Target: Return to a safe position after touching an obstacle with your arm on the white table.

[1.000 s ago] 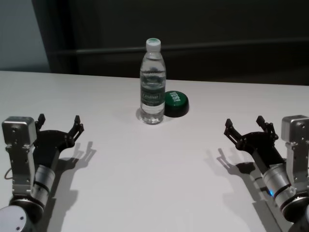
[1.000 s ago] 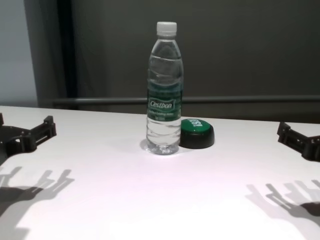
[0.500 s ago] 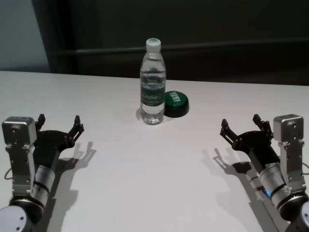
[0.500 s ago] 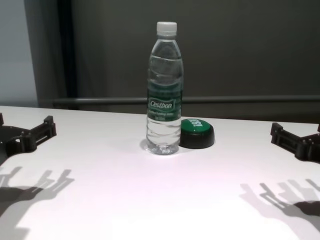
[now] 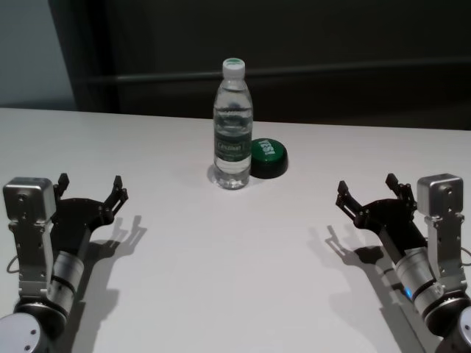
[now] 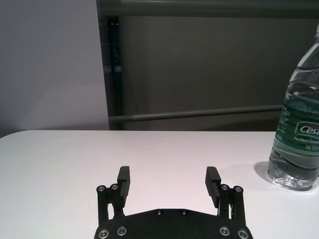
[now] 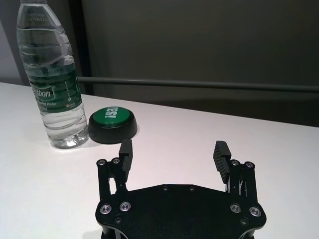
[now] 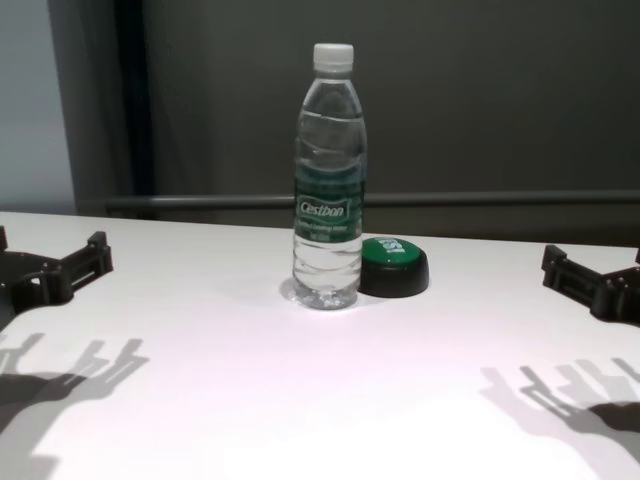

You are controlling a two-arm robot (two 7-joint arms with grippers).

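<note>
A low round green-topped black button (image 5: 267, 157) touches the upright clear plastic water bottle (image 5: 232, 125) on the white table (image 5: 221, 243); the left gripper (image 5: 88, 193) and right gripper (image 5: 369, 195) are spread wide, empty, well apart from both.

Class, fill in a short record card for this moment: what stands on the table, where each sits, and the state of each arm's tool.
Surface: white table
Obstacle: water bottle, upright, capped, far centre
Beside it: green-topped button, on the bottle's right
Left tool: open, empty, near left, apart from the bottle
Right tool: open, empty, near right, apart from the bottle
</note>
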